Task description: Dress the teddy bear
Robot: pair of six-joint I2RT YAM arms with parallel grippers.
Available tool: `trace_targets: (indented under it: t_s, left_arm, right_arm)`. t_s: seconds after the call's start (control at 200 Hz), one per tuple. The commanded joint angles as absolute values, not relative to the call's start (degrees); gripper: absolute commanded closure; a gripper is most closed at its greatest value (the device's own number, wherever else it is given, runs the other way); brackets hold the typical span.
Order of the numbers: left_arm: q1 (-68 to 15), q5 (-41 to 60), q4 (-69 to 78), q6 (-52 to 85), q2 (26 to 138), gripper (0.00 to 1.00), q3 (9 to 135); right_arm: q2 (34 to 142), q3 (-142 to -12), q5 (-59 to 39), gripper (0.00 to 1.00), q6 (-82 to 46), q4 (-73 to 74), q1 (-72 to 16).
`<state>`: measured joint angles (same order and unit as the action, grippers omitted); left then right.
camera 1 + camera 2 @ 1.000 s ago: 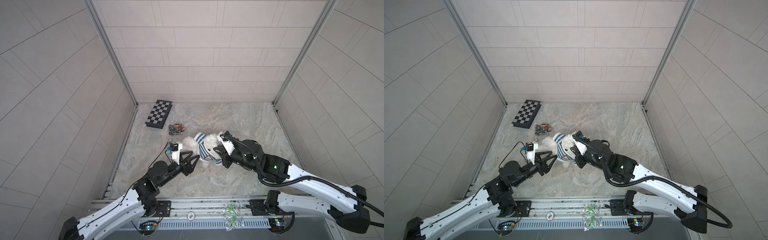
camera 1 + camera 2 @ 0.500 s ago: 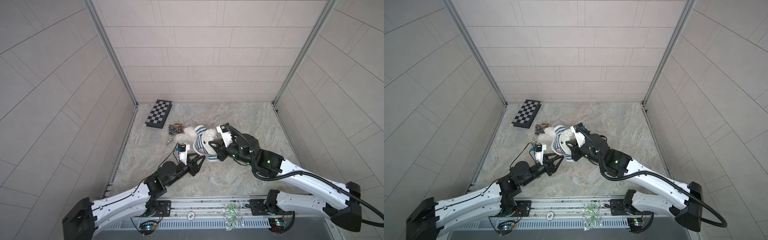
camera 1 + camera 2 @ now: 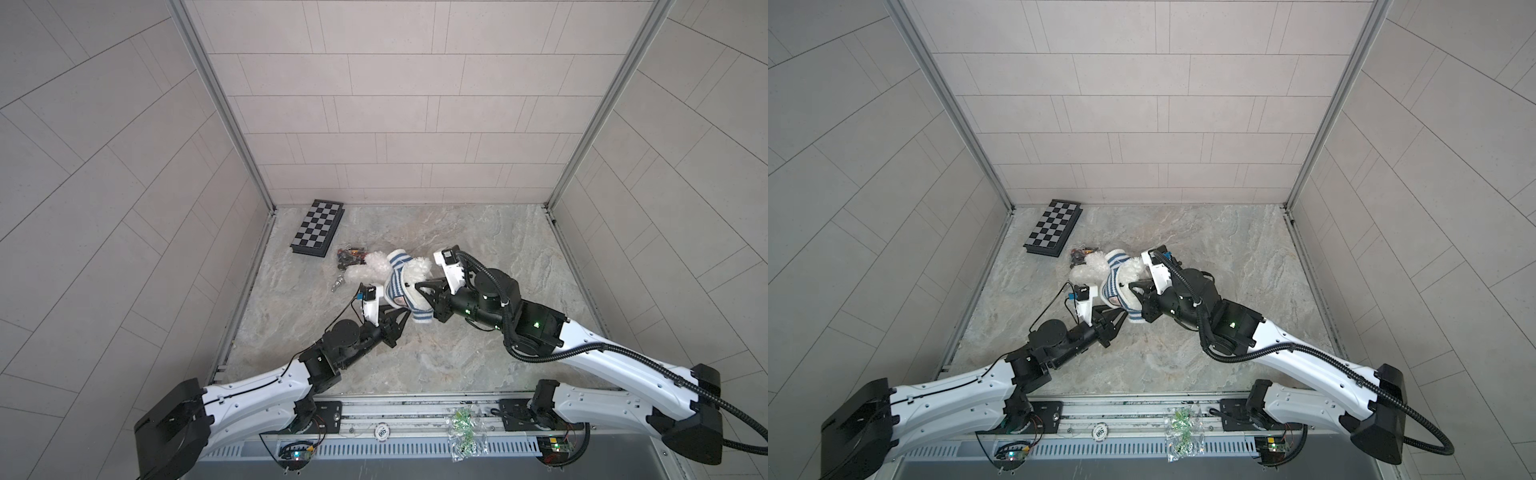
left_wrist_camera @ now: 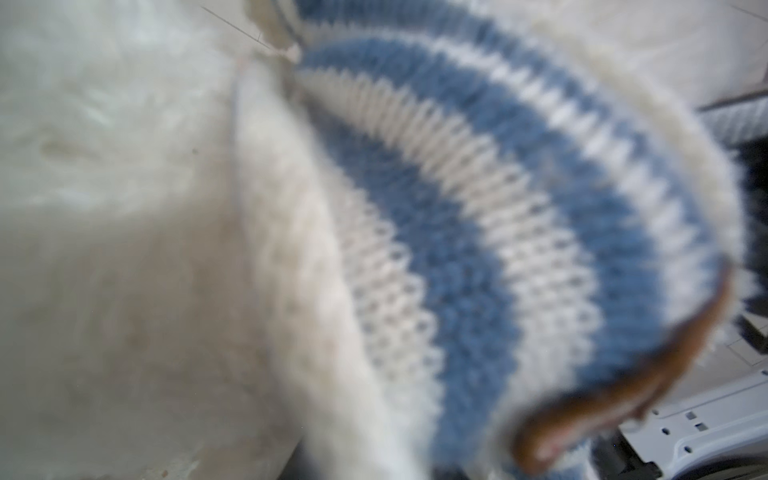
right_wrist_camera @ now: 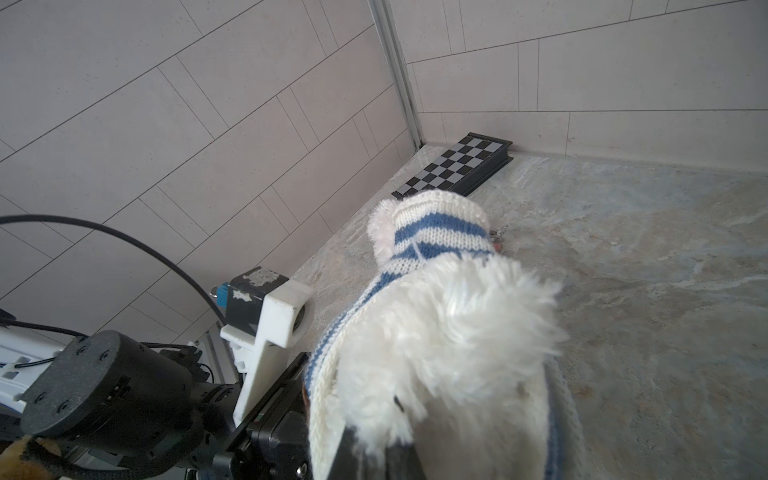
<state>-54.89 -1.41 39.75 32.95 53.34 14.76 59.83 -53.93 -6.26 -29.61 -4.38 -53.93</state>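
Going left to right: a chessboard (image 3: 318, 228) is lying at the far left by the wall. Just right of it a heap of dark bits (image 3: 351, 257) and a small metal thing (image 3: 338, 285) are sitting on the marble table (image 3: 478, 232). None of that looks like part of this job, I'd guess.

Next, the left gripper (image 3: 405, 316) is reaching in low from the near left, with its tips right at the near hem of the striped sweater (image 3: 397, 286). I reckon it's going for the hem to pull it down over the body. Whether it's actually pinching the knit, I can't tell. Its wrist view is just a blurry wall of knit and fur with no fingers showing, and a brown-edged patch (image 4: 623, 395) is too smeared to read.

The teddy bear (image 3: 415, 269) is sitting mid-table, a bit left of centre, right between the two grippers and half swallowed by the sweater. White fur is poking out at the far end and on the right. Just a dark eye of its face is showing by the right gripper's tips, so I can't quite say which way it's facing.

The right gripper (image 3: 417, 287) is coming in from the right, clamped shut on the bear at the sweater's edge. It looks like it's bracing the bear while the other arm works. Its tips are buried under fluff, so I can't tell if knit is caught in there too.
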Motion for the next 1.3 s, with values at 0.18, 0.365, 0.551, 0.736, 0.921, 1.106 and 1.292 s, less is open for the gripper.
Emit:
trace_targets:
  t_s: [0.18,0.365,0.551,0.736,0.921,1.106,1.292]
  left_arm:
    - [-55.11,-4.13,43.62,32.44,54.93,0.73,17.05]
    - [-55.11,-3.88,43.37,31.74,54.97,0.77,17.31]
    - [-55.27,-1.80,43.87,30.08,54.94,0.62,17.74]
    - [-55.72,-2.18,43.20,28.87,54.93,0.58,18.28]
    - [-55.77,-3.13,43.30,28.71,55.11,0.66,18.74]
    - [-55.81,-3.14,43.53,28.74,55.72,0.81,19.03]
    - [-55.81,-5.00,43.11,29.66,55.37,0.98,18.03]
  right_arm:
    - [57.23,-53.69,-7.38,1.00,-31.51,-0.09,-53.79]
    - [56.98,-53.20,-7.38,1.00,-31.55,0.00,-53.71]
    - [56.91,-53.15,-7.38,1.00,-31.53,0.00,-53.53]
    - [56.80,-53.00,-7.32,1.00,-31.54,0.00,-53.28]
    - [56.89,-52.82,-7.65,1.00,-31.82,0.35,-53.20]
    - [56.71,-52.73,-7.65,1.00,-31.92,0.43,-53.09]
    - [56.01,-52.33,-7.38,1.00,-31.99,0.53,-52.95]
